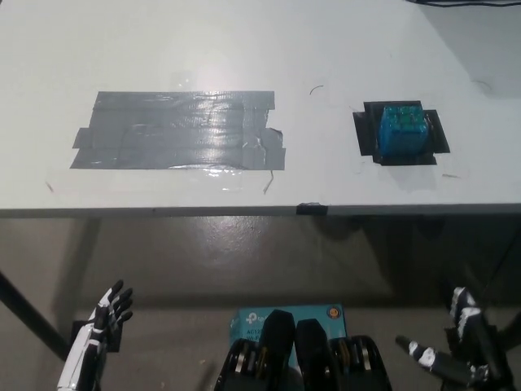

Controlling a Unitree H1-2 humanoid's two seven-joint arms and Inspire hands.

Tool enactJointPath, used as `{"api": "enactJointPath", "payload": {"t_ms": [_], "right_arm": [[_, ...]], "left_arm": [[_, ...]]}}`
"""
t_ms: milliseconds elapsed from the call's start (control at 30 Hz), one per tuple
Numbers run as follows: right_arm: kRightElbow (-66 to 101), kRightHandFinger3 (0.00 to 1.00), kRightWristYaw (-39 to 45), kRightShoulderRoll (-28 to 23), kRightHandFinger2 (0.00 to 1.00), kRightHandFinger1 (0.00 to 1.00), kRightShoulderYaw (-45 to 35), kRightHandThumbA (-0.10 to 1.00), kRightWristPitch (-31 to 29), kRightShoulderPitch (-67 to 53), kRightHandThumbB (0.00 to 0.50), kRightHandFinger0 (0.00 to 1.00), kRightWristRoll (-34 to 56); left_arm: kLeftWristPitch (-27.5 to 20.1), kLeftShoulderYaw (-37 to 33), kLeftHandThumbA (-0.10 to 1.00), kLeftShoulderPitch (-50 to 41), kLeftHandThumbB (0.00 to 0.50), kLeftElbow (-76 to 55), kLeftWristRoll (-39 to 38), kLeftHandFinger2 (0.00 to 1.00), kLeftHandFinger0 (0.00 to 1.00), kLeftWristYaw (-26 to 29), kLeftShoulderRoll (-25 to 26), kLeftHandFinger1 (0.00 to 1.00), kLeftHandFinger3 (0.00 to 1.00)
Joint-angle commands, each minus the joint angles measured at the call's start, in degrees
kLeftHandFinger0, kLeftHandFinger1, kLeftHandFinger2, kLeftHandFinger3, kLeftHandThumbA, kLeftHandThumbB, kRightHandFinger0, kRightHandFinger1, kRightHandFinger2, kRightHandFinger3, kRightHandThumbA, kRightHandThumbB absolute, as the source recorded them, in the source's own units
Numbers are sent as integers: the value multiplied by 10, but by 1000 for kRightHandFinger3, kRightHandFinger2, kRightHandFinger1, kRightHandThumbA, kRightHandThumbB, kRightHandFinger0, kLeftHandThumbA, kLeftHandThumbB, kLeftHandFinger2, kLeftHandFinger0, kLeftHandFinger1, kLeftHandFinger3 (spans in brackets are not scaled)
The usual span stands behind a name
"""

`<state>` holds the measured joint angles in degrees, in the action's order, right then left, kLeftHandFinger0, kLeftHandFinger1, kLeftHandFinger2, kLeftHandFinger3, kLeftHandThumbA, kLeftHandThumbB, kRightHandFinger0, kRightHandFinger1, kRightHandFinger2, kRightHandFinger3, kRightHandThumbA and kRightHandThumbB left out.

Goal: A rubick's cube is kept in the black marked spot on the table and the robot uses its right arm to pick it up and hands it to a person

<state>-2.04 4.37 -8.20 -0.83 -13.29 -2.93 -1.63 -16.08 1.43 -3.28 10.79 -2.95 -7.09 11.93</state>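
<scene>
Resting on its black marked spot (400, 149), Rubik's cube (402, 128) well beyond spread, empty right hand (462, 350).

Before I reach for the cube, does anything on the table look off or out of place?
Nothing blocks the pick. The cube sits on its black mark. The only oddity is the grey tape patch: its strips overlap unevenly and a lower right end curls up. Both hands hang low and open, left hand, right hand.
</scene>
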Motion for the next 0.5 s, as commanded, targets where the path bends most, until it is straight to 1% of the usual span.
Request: {"api": "enactJointPath", "payload": {"t_ms": [0,67,100,133,167,200,233,267,300,333,433,467], "right_arm": [[82,1000,-64,9,1000,1000,-34,904,-30,49,271,1000,-63],[114,1000,-81,14,1000,1000,-48,954,0,86,294,1000,-89],[121,1000,-84,15,1000,1000,-51,967,10,98,293,1000,-97],[125,1000,-85,15,1000,1000,-54,979,25,116,309,1000,-100],[127,1000,-86,15,1000,1000,-56,980,31,122,310,1000,-101],[119,1000,-87,13,1000,1000,-60,992,50,158,325,1000,-100],[116,1000,-87,12,1000,1000,-61,993,59,171,322,1000,-101],[98,1000,-88,10,1000,1000,-66,961,74,206,284,1000,-90],[83,1000,-87,7,1000,1000,-69,945,85,229,266,1000,-84],[75,1000,-87,5,1000,1000,-71,945,93,241,263,1000,-81],[15,1000,-84,-2,1000,1000,-75,1000,131,302,298,1000,-76],[-5,1000,-82,-4,1000,1000,-74,1000,148,323,320,1000,-78]], "left_arm": [[-25,3,1000,5,263,0,-10,1000,1000,-10,5,1000,1000],[-30,3,1000,4,268,2,-8,1000,1000,-8,4,1000,1000],[-31,3,1000,4,268,2,-7,1000,1000,-8,4,1000,1000],[-33,4,1000,3,269,3,-7,1000,1000,-7,4,1000,1000],[-33,4,1000,3,269,3,-8,1000,1000,-7,4,1000,1000],[-33,4,1000,3,271,4,-12,1000,1000,-9,4,1000,1000],[-33,4,1000,4,271,4,-13,1000,1000,-10,4,1000,1000],[-34,4,1000,4,264,5,-13,1000,1000,-10,4,1000,1000],[-33,4,1000,4,264,4,-11,1000,1000,-10,4,1000,1000],[-32,3,1000,5,263,3,-10,1000,1000,-9,4,1000,1000],[-28,3,1000,4,261,-1,-6,1000,1000,-5,3,1000,1000],[-26,4,1000,4,262,-4,-7,1000,1000,-5,4,1000,1000]]}}
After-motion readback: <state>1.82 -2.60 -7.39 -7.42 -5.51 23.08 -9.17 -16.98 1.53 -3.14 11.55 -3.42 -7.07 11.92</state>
